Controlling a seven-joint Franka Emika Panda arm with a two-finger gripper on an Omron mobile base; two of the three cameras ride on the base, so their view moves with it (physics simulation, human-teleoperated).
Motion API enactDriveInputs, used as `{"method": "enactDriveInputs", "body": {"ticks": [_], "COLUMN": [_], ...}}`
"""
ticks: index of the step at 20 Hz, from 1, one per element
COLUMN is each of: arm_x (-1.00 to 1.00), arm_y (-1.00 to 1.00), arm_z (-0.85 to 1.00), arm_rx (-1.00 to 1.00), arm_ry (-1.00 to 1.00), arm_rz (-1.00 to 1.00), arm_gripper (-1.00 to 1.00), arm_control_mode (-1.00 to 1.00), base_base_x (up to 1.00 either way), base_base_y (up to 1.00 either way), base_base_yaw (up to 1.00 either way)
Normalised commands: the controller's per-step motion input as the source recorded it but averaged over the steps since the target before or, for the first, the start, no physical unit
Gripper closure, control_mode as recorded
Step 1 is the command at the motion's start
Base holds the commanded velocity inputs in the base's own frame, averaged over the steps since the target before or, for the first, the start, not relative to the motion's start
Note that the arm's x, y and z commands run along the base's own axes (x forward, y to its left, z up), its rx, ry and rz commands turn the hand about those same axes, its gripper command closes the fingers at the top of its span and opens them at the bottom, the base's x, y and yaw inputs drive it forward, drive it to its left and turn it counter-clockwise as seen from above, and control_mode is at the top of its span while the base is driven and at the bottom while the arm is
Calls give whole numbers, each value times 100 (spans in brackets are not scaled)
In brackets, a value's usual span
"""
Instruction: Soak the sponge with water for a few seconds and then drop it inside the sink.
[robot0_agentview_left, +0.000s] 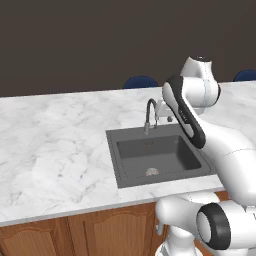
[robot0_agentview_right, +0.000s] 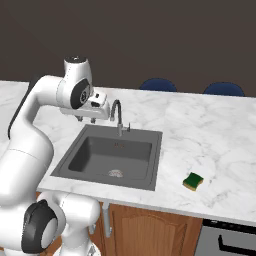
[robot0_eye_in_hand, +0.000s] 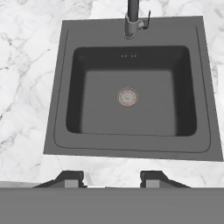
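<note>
The white marble counter (robot0_agentview_right: 210, 130) holds the recessed sink (robot0_agentview_right: 156, 150), with the sponge (robot0_agentview_right: 193, 181) lying beside it.

White arm bent at elbow, hand raised at upper left of right base view; gripper (robot0_eye_in_hand: 111, 177) pointed down, fingers spread, nothing held.

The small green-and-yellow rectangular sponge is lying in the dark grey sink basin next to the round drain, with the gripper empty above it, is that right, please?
Not quite. The small green-and-yellow rectangular sponge lies on the white marble counter, to the right of the dark grey sink basin, as the right base view shows. The basin holds just its round drain. The gripper is indeed empty above the sink.
</note>
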Motion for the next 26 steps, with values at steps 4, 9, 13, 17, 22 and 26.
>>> {"method": "enactDriveInputs", "body": {"ticks": [4,9,13,17,22,26], "arm_x": [0,0,-2,-1,0,0], "arm_y": [-1,-28,-34,-29,-30,-23], "arm_z": [-1,-3,0,0,-2,-18], "arm_rx": [0,0,0,0,1,3], "arm_ry": [0,0,0,0,-2,-14], "arm_rz": [0,0,0,0,2,10], "arm_gripper": [-100,-100,-100,-100,-100,-100], "arm_control_mode": [-100,-100,-100,-100,-100,-100], "base_base_x": [0,0,0,0,0,0], "base_base_y": [0,0,0,0,0,0], "base_base_yaw": [0,0,0,0,0,0]}}
